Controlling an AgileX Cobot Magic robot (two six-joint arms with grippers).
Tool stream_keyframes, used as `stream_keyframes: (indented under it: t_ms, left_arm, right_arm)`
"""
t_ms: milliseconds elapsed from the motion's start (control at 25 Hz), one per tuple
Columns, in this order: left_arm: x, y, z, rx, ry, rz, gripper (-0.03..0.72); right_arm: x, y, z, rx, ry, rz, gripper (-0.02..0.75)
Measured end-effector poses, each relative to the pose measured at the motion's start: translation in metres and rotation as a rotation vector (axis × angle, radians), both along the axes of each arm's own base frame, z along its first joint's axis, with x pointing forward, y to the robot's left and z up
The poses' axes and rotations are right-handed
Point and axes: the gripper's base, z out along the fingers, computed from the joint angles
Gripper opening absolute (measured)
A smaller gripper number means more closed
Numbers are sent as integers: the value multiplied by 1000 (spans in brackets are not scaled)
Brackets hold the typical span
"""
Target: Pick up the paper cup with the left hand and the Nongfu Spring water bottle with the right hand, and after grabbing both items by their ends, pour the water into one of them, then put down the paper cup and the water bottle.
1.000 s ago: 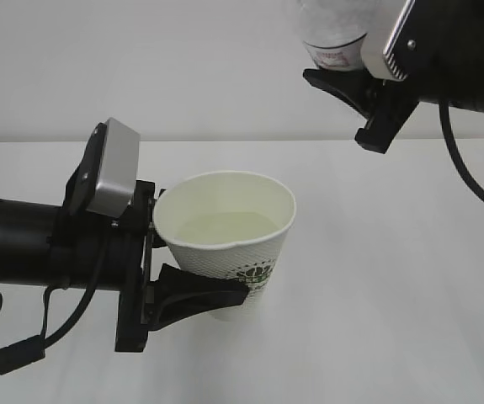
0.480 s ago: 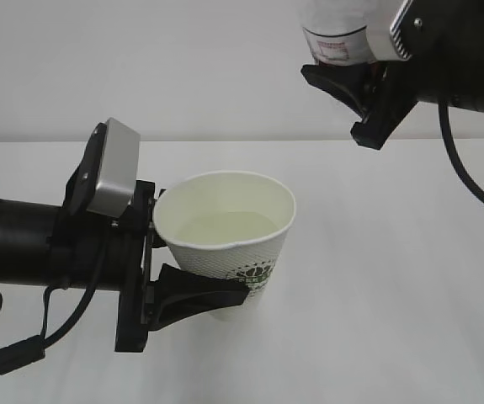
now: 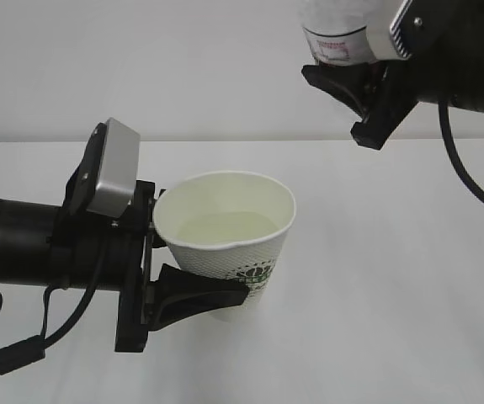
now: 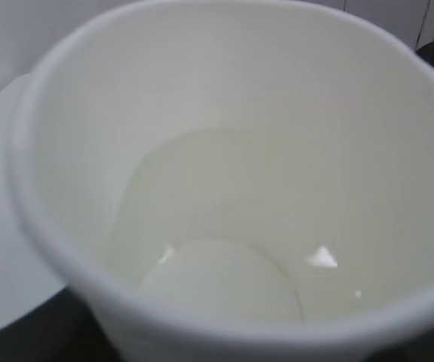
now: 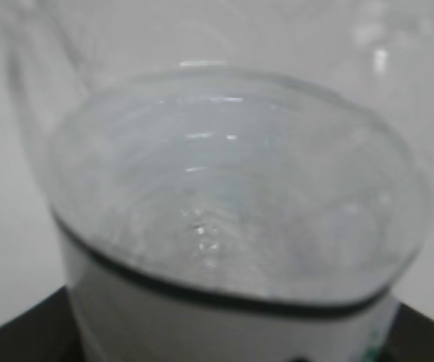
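The left gripper (image 3: 193, 296) holds the paper cup (image 3: 229, 236) upright just above the tabletop (image 3: 376, 278); the right gripper (image 3: 355, 88) clasps the water bottle (image 3: 334, 29) high up to the right.

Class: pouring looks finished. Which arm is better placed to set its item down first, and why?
Probably left: its end effector holds the paper cup, with water, low over the table. The right end effector holds the water bottle high.
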Motion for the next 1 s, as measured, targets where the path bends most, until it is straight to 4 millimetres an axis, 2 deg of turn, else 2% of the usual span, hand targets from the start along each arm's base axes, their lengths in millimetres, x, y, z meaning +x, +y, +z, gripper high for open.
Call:
stream_keyframes:
  t_ms: [480, 720, 1000]
  left_arm:
    - [0, 0, 0, 0, 0, 0, 491]
    - [0, 0, 0, 0, 0, 0, 491]
    - [1, 1, -1, 14, -1, 9, 491]
  right_arm:
    - [1, 0, 2, 61, 9, -13, 459]
    - [3, 3, -11, 163, 49, 0, 459]
    - [11, -1, -17, 249, 71, -86, 459]
